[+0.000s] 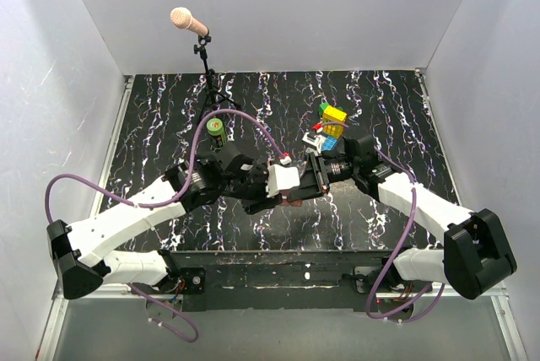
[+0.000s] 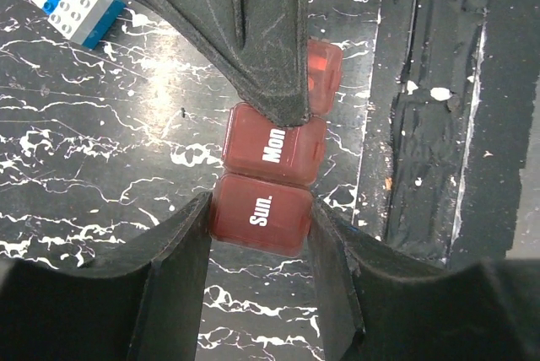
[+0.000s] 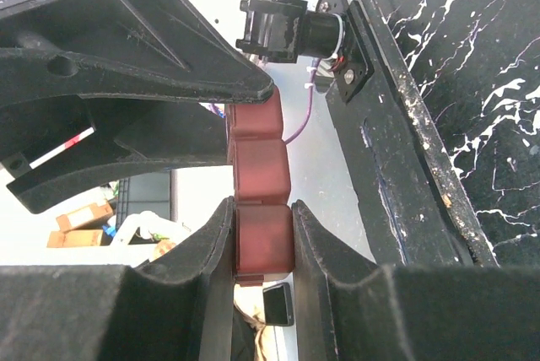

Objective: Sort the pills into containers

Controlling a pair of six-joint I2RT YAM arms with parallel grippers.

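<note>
While the green bottle (image 1: 216,128) stands upright on the desk (image 1: 396,116) at left, the left gripper (image 2: 261,209) pinches the "Sun." end of the red-brown box (image 2: 274,152) at mid-desk. The right gripper (image 3: 261,209) is clamped on its opposite end compartment, with the toy brick stack (image 1: 332,123) just behind it.

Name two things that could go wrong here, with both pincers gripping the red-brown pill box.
1. The left pincer and right pincer clamp opposite ends of the red-brown plastic pill box; uneven pulling might bend it or yank it free.
2. The pincers sit very close together, so a small misjudged move could make them collide.
</note>
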